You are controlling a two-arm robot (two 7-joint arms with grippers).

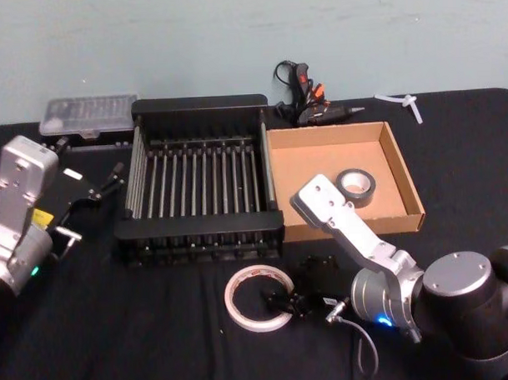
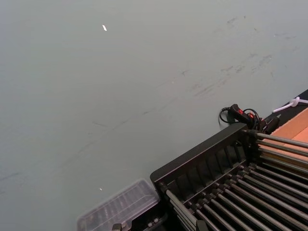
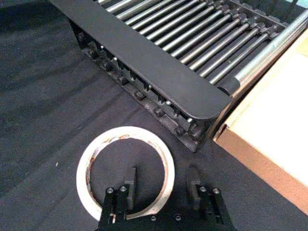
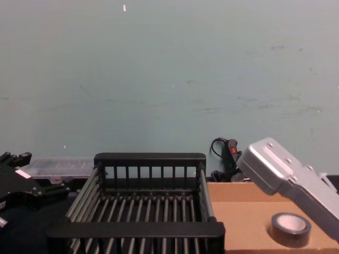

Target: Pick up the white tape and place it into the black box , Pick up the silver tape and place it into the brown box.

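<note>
Step in hand: the white-roll half of the job, by my reading; approach to the grasp, nothing lifted.
White tape: lies flat on the black cloth, just in front of the black box's near wall, apart from it.
Right gripper: low over the roll's right side, fingers spread. In its own wrist view one finger stands inside the hole and the other outside the ring, so the band sits between them. It grips nothing that I can see.
Black box: centre of the table, barred floor bare.
Silver tape: already flat inside the brown box, toward its near right part. That half looks done.
Left gripper: parked off to the left of the black box, beside its left wall; its fingers are apart.
Next move, as I judge it: settle a touch lower, close on the band, lift clear of the box's near rim, carry back over the bars, release.
Risk: thin band, flat roll; a shallow pinch may slip or drag it along the cloth.
</note>
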